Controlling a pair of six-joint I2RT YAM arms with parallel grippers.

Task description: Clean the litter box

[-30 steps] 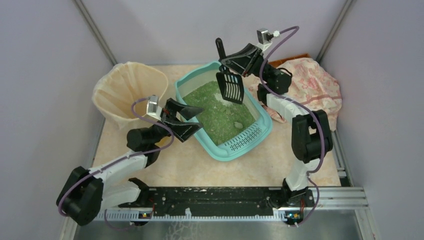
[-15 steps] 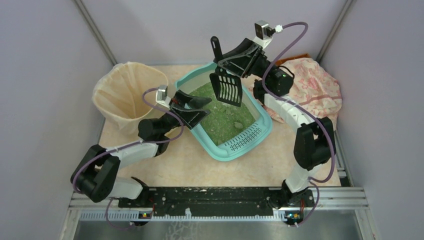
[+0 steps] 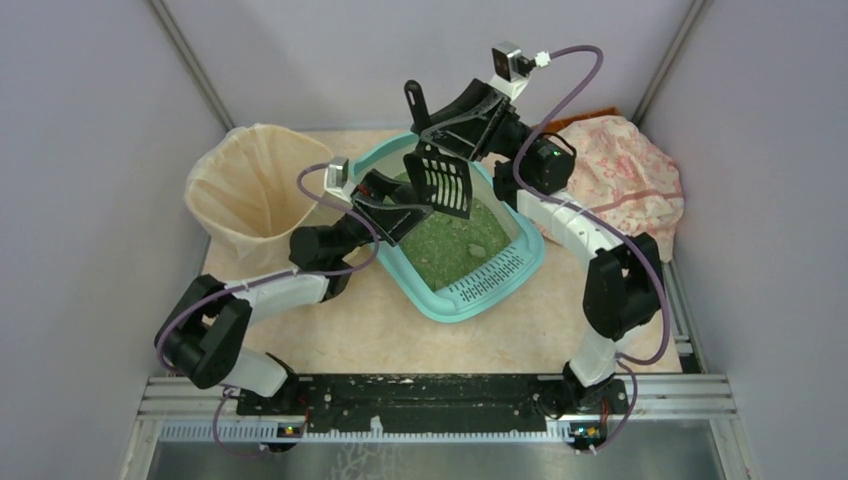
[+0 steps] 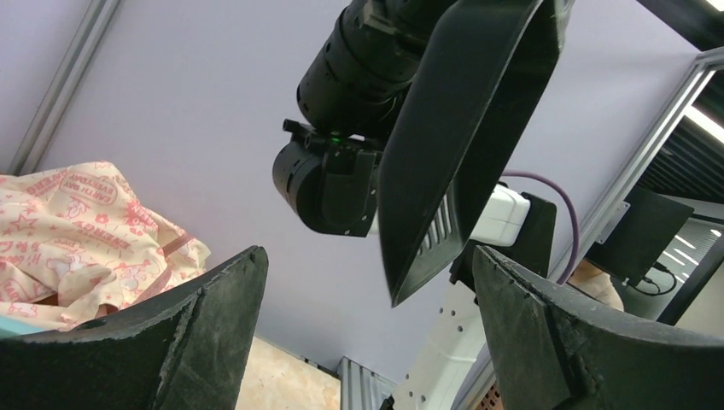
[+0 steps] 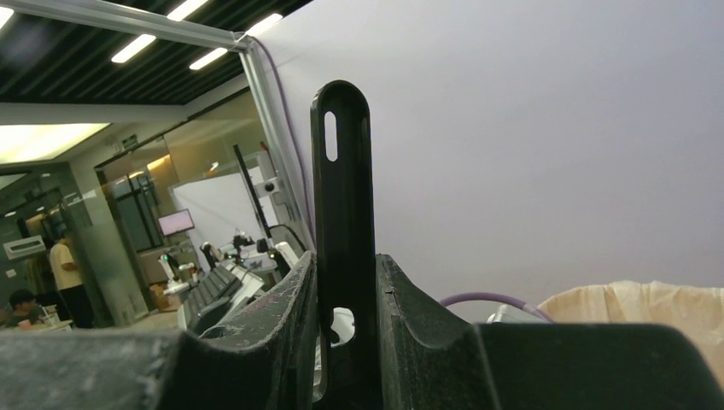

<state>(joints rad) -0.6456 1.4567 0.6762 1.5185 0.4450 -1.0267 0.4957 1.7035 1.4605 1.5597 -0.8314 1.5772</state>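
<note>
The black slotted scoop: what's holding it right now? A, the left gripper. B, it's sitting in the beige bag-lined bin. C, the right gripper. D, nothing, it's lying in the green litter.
C: the right gripper is shut on the handle of the scoop, holding it raised over the litter box, while the left gripper is open and holds nothing.

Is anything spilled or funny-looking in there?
I see no spill. The teal plastic litter box sits slanted, and one small grey clump lies on its green granules near the slotted end.
</note>
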